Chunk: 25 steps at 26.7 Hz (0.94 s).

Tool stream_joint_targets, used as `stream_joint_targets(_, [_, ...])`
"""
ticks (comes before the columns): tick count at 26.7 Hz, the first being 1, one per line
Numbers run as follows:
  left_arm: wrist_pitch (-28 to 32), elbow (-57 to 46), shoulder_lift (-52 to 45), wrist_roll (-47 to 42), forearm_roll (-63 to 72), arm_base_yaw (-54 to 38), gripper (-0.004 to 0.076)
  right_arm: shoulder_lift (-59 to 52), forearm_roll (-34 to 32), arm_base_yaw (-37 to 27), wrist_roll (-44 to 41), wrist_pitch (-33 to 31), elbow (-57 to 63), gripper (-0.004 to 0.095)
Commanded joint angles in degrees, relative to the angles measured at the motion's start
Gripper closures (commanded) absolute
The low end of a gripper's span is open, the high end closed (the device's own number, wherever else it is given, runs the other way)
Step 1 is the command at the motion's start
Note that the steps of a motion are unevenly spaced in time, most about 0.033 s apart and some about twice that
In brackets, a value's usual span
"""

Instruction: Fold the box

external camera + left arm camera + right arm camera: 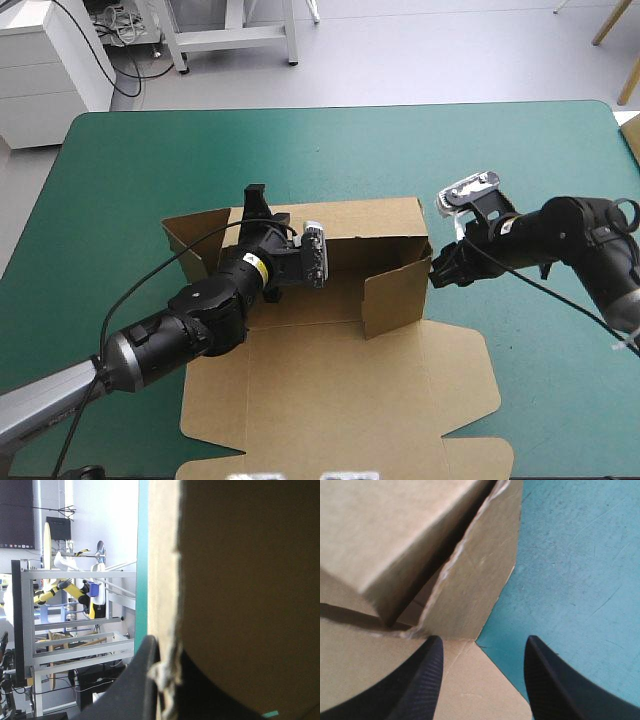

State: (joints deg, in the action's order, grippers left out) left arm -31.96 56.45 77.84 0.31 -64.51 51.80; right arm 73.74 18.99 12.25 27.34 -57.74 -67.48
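Note:
The brown box [330, 330] lies mid-table with its back wall [350, 218] and right side wall [395, 292] raised and its lid panel [330, 410] flat toward the near edge. My left gripper [255, 205] is at the back-left corner, shut on the box. In the left wrist view both black fingers show, one on each side of the board's edge [167, 580]. My right gripper [438, 270] stands open just outside the right wall. Its fingers are beside the wall's upper part, well above the base.
A slanted flap [195, 235] sticks out at the box's back left, under the left arm. Bare teal-green cover [520, 160] lies beyond the box and to its right. The lid's front flap [480, 455] reaches near the table's near edge.

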Motion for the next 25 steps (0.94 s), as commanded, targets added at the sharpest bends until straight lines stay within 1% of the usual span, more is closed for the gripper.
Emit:
stream_joint_targets(1, [2.2, 1.1, -1.2, -0.9, 1.1, 0.4, 0.0731, -4.4, 4.5, -0.4, 4.4, 4.7, 2.5, 0.0439])
stream_joint_targets(3, [2.5, 1.1, -1.2, -0.7, 1.1, 0.4, 0.0731, -5.2, 7.6, -0.4, 7.2, 6.7, 5.2, 0.0439])
stream_joint_targets(6, [3.1, 1.1, -1.2, -0.7, 1.1, 0.4, 0.0731, -5.5, 13.5, -0.3, 11.8, 7.6, 7.9, 0.0439])
stream_joint_targets(7, [3.2, 1.1, -1.2, -0.7, 1.1, 0.4, 0.0731, -5.5, 14.4, -0.3, 12.6, 8.1, 8.4, 0.0439])
stream_joint_targets(9, [3.2, 1.1, -1.2, -0.8, 1.2, 0.4, 0.0731, -5.5, 14.9, -0.2, 12.8, 10.5, 9.2, 0.0444])
stream_joint_targets(12, [3.2, 1.1, -1.2, -0.8, 2.3, 0.4, 0.0731, -5.5, 15.0, -0.2, 12.4, 12.0, 9.2, 0.0461])
stream_joint_targets(18, [3.4, 0.5, -1.2, -0.3, 4.0, 0.4, 0.0731, -5.5, 15.9, -0.2, 12.3, 12.9, 9.2, 0.0472])
stream_joint_targets(20, [3.9, -0.1, -1.2, -0.3, 4.0, 0.4, 0.0731, -5.5, 16.3, -0.2, 10.5, 14.1, 9.2, 0.0472])
stream_joint_targets(22, [5.2, -1.1, -1.2, -0.3, 4.1, 0.4, 0.0731, -5.5, 19.0, -0.1, 10.7, 14.4, 9.2, 0.0472])
stream_joint_targets(25, [6.1, -1.1, -1.2, -0.3, 5.4, 0.4, 0.0731, -5.5, 17.9, 0.0, 11.2, 15.5, 9.2, 0.0467])
